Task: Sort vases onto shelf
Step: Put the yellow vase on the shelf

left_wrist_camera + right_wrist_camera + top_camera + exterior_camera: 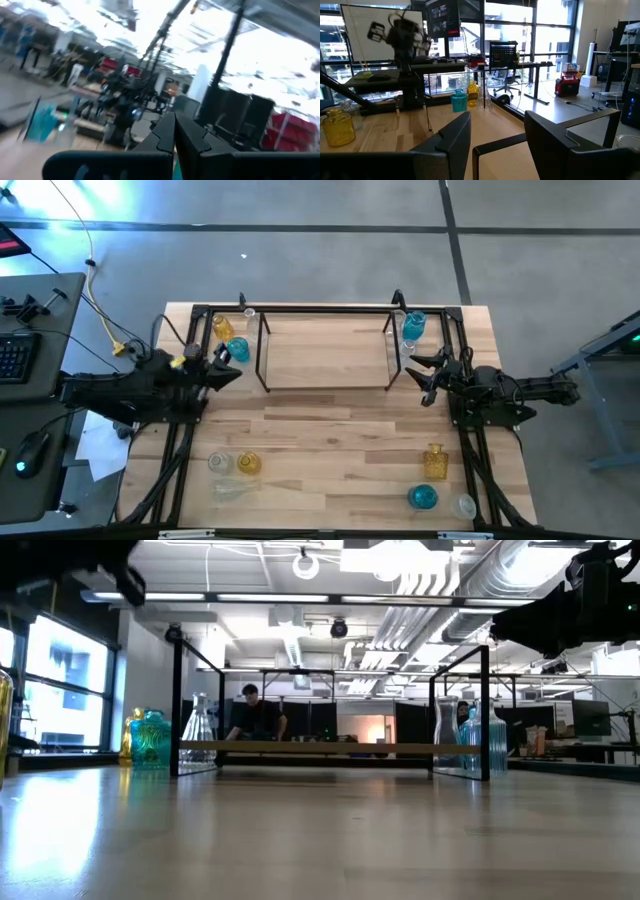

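The shelf [325,350] of thin black rods stands at the table's far middle. Just off its left end stand an amber vase [222,328], a blue vase [237,348] and a clear one [248,313]. At its right end are a blue vase [413,325] and clear ones [408,348]. My left gripper [233,370] is shut and holds nothing, raised just near of the left group; its closed fingers [175,137] show in the wrist view. My right gripper [415,372] stands open with nothing in it [497,135], raised at the shelf's right end.
Near the front left lie a clear vase [220,463], an amber one [248,464] and a tipped clear one [230,490]. At the front right are a squarish amber vase [435,463], a blue one [423,497] and a clear one [465,505]. Bare wood lies between the groups.
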